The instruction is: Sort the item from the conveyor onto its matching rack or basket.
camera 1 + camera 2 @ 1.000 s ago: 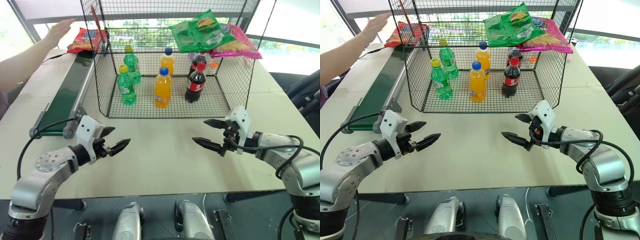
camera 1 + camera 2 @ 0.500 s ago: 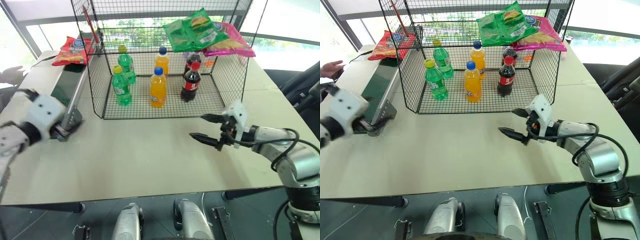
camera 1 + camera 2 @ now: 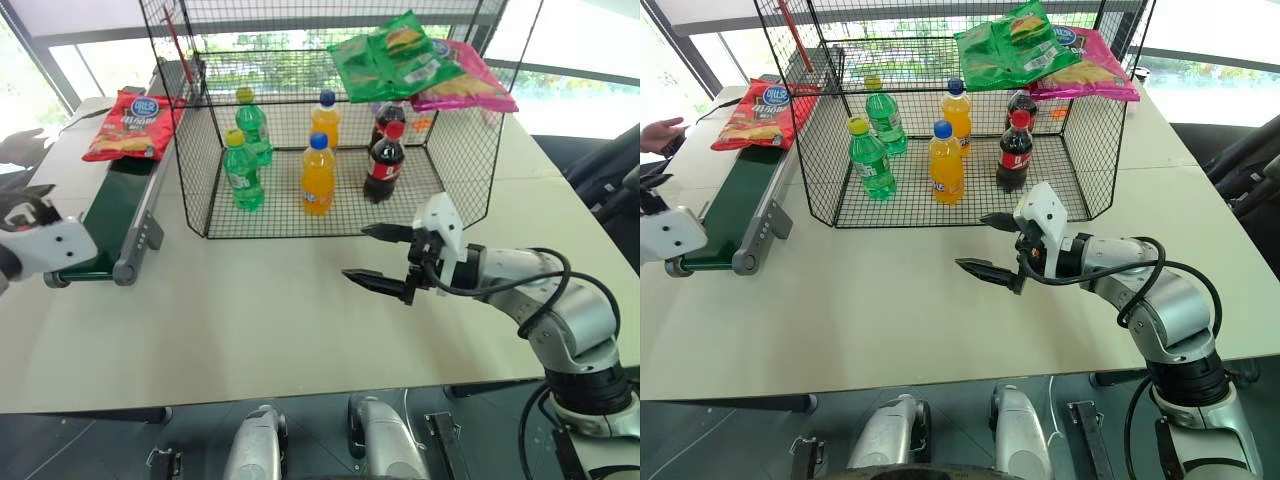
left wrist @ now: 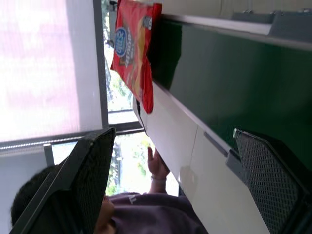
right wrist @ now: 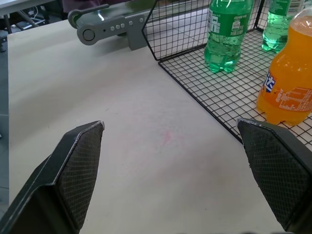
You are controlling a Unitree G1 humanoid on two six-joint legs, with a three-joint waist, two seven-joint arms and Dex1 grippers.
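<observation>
- The item, a flat red crinkly snack bag point(image 3: 127, 126) with a blue oval logo near its far end and a picture of chips below it, lay face up on the far end of the conveyor point(image 3: 115, 200), partly overhanging the belt on the side away from the cage point(image 3: 330, 120).
- The conveyor, a narrow dark-green belt between grey metal side rails, ran just beside the cage's left wall; its near roller end reached past the cage's front edge, closer to me.
- The flat wire-grid shelf point(image 3: 300, 20) topped the cage; a green snack bag point(image 3: 395, 55) and a pink snack bag point(image 3: 465, 85) lay toward its right end.
- Two green bottles point(image 3: 241, 170), two orange bottles point(image 3: 317, 175) and two cola bottles point(image 3: 385, 160) stood in the cage's lower compartment.
- The left gripper point(image 4: 165, 185) hung at the conveyor's near end, on the side away from the cage, jaws spread wide and holding nothing, facing along the belt toward the red bag.
- The right gripper point(image 3: 385, 262) hovered over the table point(image 3: 280, 310) in front of the cage, near its front edge, jaws wide apart and empty, touching nothing.
- A person's hand point(image 3: 662, 132) rested beyond the conveyor, on the side away from the cage.
- Bare tabletop stretched from the cage's front edge to the table's near edge.
</observation>
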